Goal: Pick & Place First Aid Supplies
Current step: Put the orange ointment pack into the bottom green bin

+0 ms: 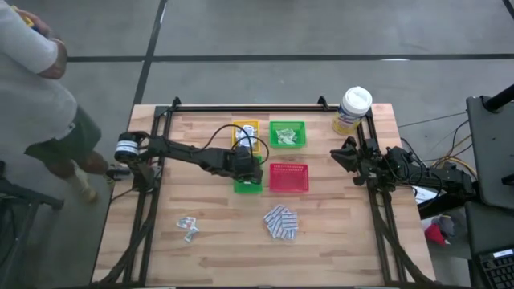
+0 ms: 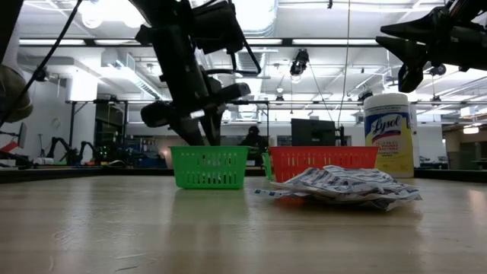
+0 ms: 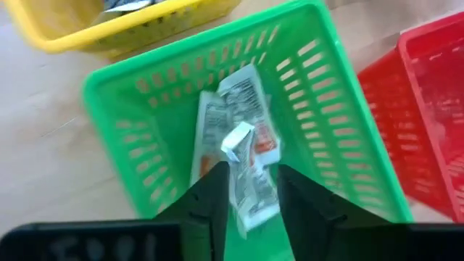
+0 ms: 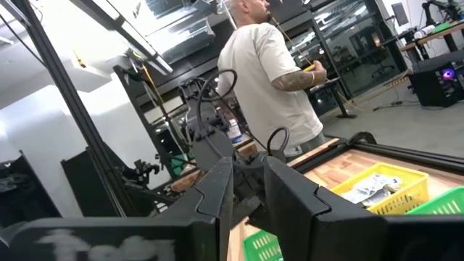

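Observation:
My left gripper hovers open over the near green tray, fingers pointing steeply down into it. White-grey sachets lie on the tray's floor; one shows in the gap between my fingers. In the high view the left gripper stands at that tray. A heap of blue-and-white pads and a few white sachets lie on the table nearer the front. My right gripper waits raised at the table's right side, slightly open, with nothing in it.
A yellow tray and a second green tray, both holding packets, stand behind; a red tray sits right of the near green one. A yellow canister with a white lid is at the far right. A person stands beyond the table's left corner.

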Motion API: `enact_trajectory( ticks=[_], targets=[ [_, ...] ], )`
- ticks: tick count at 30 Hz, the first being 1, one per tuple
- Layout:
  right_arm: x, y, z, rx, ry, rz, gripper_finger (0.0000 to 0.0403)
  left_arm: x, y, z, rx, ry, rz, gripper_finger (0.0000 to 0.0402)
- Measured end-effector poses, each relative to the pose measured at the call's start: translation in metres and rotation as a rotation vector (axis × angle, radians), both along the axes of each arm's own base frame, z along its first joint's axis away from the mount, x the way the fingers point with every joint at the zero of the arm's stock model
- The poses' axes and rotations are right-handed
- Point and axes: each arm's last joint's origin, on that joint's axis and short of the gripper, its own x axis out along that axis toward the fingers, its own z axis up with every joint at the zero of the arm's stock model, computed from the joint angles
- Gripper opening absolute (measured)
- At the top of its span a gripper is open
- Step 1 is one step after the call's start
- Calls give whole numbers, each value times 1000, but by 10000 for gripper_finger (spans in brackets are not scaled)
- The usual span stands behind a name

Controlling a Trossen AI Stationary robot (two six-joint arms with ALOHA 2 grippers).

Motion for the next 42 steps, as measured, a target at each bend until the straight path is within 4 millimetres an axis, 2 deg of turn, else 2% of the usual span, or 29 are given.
enact_trajectory(
  ticks=[4,11,15,21,25,31,38,42],
  targets=[
    [0,0,0,0,0,1,82,-7,2,17,-27,-16,-25,136],
    [0,0,0,0,0,1,71,-31,2,70,-12,-175,-76,143],
    [0,0,0,-1,0,1,68,-52,-7,103,-14,-292,-110,143],
    [0,0,0,-1,0,1,76,-86,-29,133,-70,-358,-209,143],
    [0,0,0,-3,1,0,81,-106,-45,138,-225,-327,-156,142],
    [0,0,0,-3,1,0,84,-126,-70,130,-436,-164,-74,142],
    [0,0,0,-4,0,0,73,-140,-94,116,-492,58,-60,142],
    [0,0,0,-3,1,0,68,-140,-106,109,-477,117,-91,142]
  ],
)
